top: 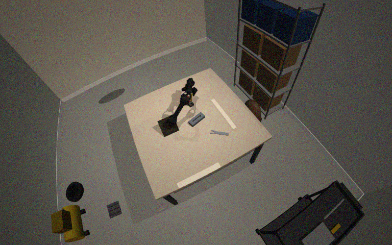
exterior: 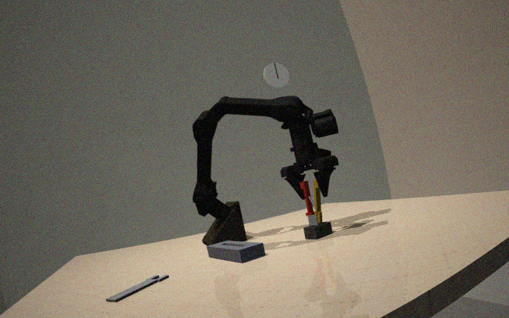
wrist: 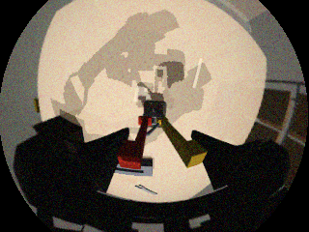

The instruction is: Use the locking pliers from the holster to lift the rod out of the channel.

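Straddling pliers (exterior: 317,199) (wrist: 181,140), gripper (exterior: 314,196) (wrist: 161,131) hung wide, nothing clamped, probably for squeezing both handles; holder (exterior: 317,230) (wrist: 154,109) below kept them upright.

Two plier handles (exterior: 307,199) (wrist: 137,147).

Inside the channel block (top: 193,123) (exterior: 224,253) (wrist: 147,170), the rod is too small or hidden to tell.

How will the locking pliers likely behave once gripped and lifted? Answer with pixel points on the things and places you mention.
The locking pliers (exterior: 317,195) (wrist: 180,140) look stiff but may pivot, their red and yellow handles spreading upward. They will probably slide up out of the dark holster (exterior: 318,230) (wrist: 154,108), since only their lower end sits there.
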Robot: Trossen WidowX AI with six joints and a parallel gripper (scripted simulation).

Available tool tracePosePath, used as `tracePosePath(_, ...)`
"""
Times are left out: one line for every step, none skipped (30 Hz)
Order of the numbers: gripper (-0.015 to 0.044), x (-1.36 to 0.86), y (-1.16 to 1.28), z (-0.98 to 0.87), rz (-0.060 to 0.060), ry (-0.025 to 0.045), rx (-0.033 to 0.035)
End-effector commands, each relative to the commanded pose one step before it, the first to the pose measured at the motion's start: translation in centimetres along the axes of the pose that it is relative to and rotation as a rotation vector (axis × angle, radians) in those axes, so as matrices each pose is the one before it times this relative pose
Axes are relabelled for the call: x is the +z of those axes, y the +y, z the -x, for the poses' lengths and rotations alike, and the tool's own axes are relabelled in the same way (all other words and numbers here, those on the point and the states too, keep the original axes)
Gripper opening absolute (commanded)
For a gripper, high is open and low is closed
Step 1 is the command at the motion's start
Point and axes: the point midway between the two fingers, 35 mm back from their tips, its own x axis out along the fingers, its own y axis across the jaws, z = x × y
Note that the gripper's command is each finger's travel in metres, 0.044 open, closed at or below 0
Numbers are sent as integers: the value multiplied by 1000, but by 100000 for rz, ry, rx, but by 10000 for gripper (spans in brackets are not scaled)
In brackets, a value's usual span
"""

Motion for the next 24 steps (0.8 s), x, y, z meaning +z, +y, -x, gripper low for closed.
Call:
tracePosePath(440, -63, 99, -870, 879, 684, -48)
tracePosePath(440, -2, 4, -78, -1, 4, 0)
tracePosePath(440, -1, 1, -26, 0, 1, 0)
tracePosePath(440, 0, 0, 0, 0, 0, 0)
tracePosePath(440, 0, 0, 0, 0, 0, 0)
tracePosePath(439, 0, 0, 0, 0, 0, 0)
tracePosePath(437, 0, 0, 0, 0, 0, 0)
tracePosePath(436, 0, 0, 0, 0, 0, 0)
tracePosePath(435, 0, 0, 0, 0, 0, 0)
tracePosePath(433, 0, 0, 0, 0, 0, 0)
tracePosePath(432, 0, 0, 0, 0, 0, 0)
tracePosePath(431, 0, 0, 0, 0, 0, 0)
tracePosePath(429, 0, 0, 0, 0, 0, 0)
tracePosePath(428, 0, 0, 0, 0, 0, 0)
tracePosePath(427, 0, 0, 0, 0, 0, 0)
tracePosePath(425, 0, 0, 0, 0, 0, 0)
tracePosePath(424, 0, 0, 0, 0, 0, 0)
tracePosePath(423, 0, 0, 0, 0, 0, 0)
tracePosePath(421, 0, 0, 0, 0, 0, 0)
tracePosePath(420, 0, 0, 0, 0, 0, 0)
tracePosePath(419, 0, 0, 0, 0, 0, 0)
tracePosePath(417, 0, 0, 0, 0, 0, 0)
tracePosePath(416, 0, 0, 0, 0, 0, 0)
tracePosePath(415, 0, 0, 0, 0, 0, 0)
